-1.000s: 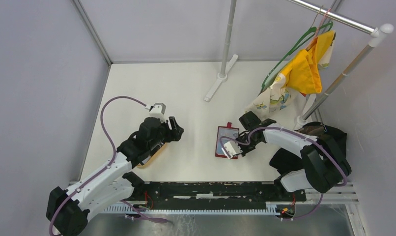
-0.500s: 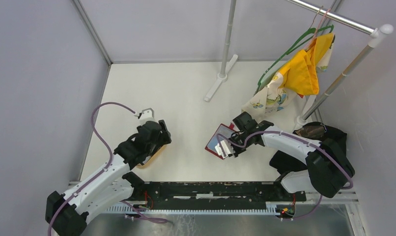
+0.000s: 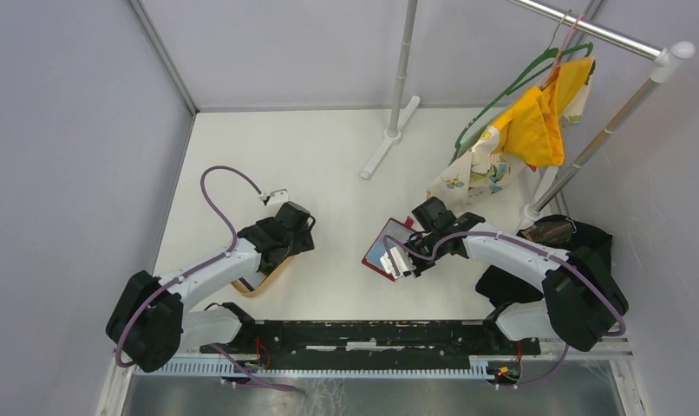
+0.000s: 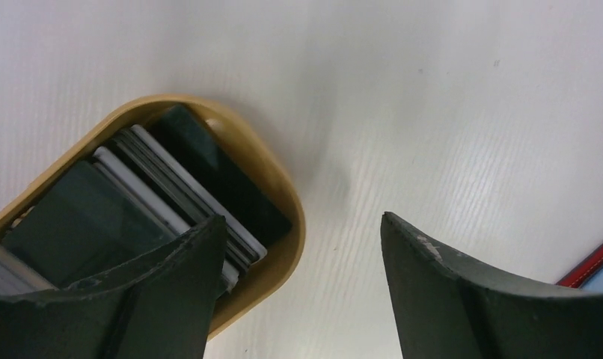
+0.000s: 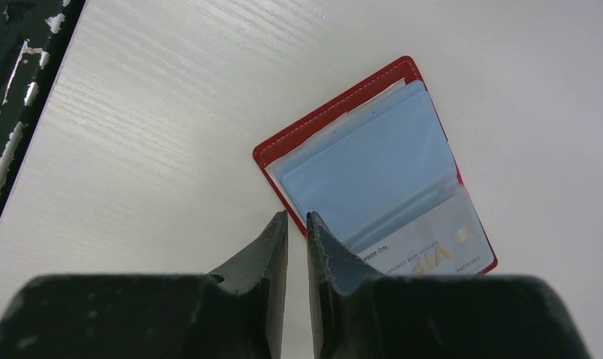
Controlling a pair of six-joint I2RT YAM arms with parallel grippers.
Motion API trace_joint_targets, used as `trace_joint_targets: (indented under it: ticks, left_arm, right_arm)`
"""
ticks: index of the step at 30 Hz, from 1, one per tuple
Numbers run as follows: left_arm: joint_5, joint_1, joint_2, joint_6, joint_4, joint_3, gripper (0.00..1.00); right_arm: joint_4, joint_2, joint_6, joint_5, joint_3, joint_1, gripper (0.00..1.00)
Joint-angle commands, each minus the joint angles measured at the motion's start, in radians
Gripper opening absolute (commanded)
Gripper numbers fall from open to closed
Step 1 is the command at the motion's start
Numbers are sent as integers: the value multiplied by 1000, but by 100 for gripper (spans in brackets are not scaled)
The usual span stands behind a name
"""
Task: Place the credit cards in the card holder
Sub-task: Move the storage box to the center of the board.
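The left claw (image 4: 302, 221) hangs wide open over one end of the tray (image 4: 171, 101), near the table's (image 4: 448, 105) left edge, where the cards (image 4: 171, 187) lie stacked. The card holder (image 5: 358, 161) lies open nearer the middle, a pale card (image 5: 426, 239) in one pocket. The right claw (image 5: 296, 218), narrow and empty, sits at its corner. Best to pinch only the top card by its short edge

Bright, even diffuse light, soft faint shadows on the white table (image 3: 329, 156), wrist views crisp — nearest foreground slightly soft
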Motion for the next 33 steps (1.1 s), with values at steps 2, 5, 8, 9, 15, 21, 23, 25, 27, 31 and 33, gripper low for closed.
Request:
trace_joint_targets:
  ticks: [2,5,8,9,15,21,23,25,27,31,33]
  left_arm:
    - [95,21,107,57,132,86,79]
    - [178,23,169,128,171,112,70]
    - [286,22,224,204,219,133,55]
    - [322,22,239,228,238,139,52]
    - [506,20,316,324,329,189,42]
    - [652,5,381,344,408,247,41]
    - [677,2,389,340,434,260,42]
    - [678,1,380,336,445,274,46]
    - [650,1,341,335,453,279,51]
    - [560,2,174,341,463,241,57]
    - [507,2,73,345,463,199,60]
  right_arm:
    - [-3,-16,-8,-12,19,-3,21]
    - [-3,-17,-8,-8,19,-3,20]
    - [-2,-16,-8,-6,20,-4,20]
    - [-1,-14,-5,-6,20,-3,20]
    - [40,-17,53,-2,23,-5,20]
    - [111,-38,154,-29,25,-44,22]
    - [134,-54,188,-50,22,-72,23]
    - [160,-72,220,-66,17,-102,25]
    - [179,-93,241,-75,14,-130,26]
    - [219,-137,283,-64,9,-154,34]
    - [236,-150,295,-55,15,-155,42]
